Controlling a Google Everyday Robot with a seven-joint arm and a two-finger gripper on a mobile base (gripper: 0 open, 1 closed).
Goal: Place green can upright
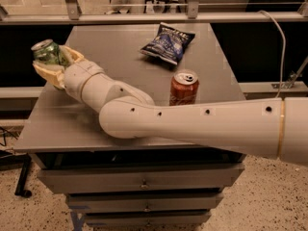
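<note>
The green can point(47, 53) has a silver top and sits tilted between the pale fingers point(50, 73) of my gripper point(54, 61). The gripper is shut on it and holds it at the far left edge of the grey table point(115, 61), partly beyond that edge. My white arm point(192, 124) reaches across the front of the table from the right. The can's lower part is hidden by the fingers.
A red Coca-Cola can point(184, 87) stands upright mid-table, right behind my arm. A dark blue chip bag point(167, 42) lies toward the back. A rail point(154, 17) runs behind the table. Drawers point(139, 182) are below the top.
</note>
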